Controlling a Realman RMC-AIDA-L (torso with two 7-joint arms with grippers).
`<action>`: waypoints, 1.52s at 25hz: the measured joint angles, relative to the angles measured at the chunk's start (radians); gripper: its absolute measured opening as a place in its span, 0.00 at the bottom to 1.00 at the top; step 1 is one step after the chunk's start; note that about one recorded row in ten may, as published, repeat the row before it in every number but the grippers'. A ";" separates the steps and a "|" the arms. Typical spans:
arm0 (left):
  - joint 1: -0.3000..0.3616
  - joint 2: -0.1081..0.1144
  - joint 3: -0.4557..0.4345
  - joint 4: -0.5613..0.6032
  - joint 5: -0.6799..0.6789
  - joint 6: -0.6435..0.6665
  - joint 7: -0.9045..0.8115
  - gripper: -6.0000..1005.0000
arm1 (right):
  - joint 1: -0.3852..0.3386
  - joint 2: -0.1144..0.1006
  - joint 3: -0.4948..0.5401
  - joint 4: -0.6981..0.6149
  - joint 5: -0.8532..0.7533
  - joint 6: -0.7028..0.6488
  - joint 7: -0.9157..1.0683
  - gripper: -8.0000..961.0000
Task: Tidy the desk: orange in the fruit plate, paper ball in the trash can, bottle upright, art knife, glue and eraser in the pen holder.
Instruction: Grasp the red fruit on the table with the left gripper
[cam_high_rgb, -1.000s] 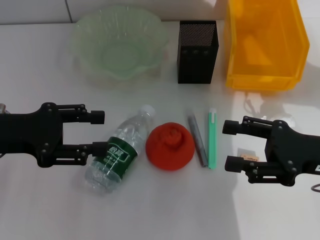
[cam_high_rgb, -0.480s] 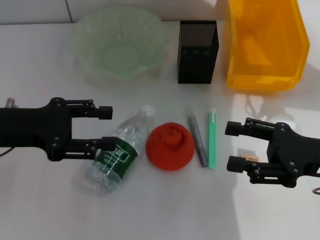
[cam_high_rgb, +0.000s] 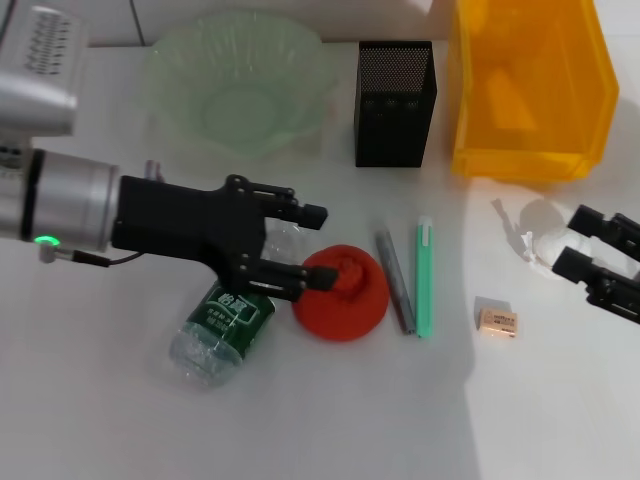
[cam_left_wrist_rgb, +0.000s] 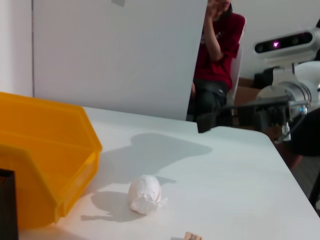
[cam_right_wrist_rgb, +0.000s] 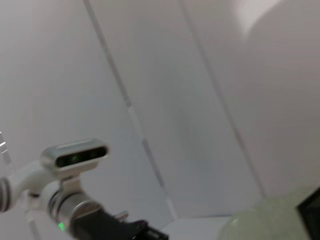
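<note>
**Two grippers open, left one over the bottle neck**

I'm seeing the left gripper (cam_high_rgb: 318, 246) reaching in from the left edge of the desk (cam_high_rgb: 300, 420), arm stretched level across the lying bottle (cam_high_rgb: 222, 322). Its fingers are spread, gripping nothing, lower fingertip well above the orange (cam_high_rgb: 342, 293), not touching it, upper one above the bottle's cap end, which the arm is hiding. Bottle is lying flat, base pointing toward the near-left.

Right gripper (cam_high_rgb: 578, 241) is sitting at the right edge, jaws apart, empty, with the paper ball (cam_high_rgb: 545, 224) on the desk well below its tips and the eraser (cam_high_rgb: 497, 320) nearer me, apart from it.

Two slim sticks, grey stick (cam_high_rgb: 395, 280) and green stick (cam_high_rgb: 425, 277), are lying side by side right of the orange, leaving little room there. Along the far edge: fruit plate (cam_high_rgb: 300, 60), pen holder (cam_high_rgb: 395, 103), trash can (cam_high_rgb: 528, 160), in a row, all empty as far as I can tell. Near half of the desk is bare, plenty of room.
</note>
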 joint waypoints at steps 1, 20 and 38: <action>0.000 0.000 0.000 0.000 0.000 0.000 0.000 0.71 | -0.006 -0.001 0.015 0.007 0.000 0.003 0.000 0.81; -0.011 -0.004 0.496 0.025 -0.107 -0.430 -0.036 0.70 | -0.027 -0.004 0.051 0.035 -0.003 0.032 -0.002 0.80; 0.007 0.002 0.526 0.083 -0.074 -0.416 -0.036 0.39 | -0.024 -0.001 0.049 0.035 -0.006 0.026 -0.001 0.79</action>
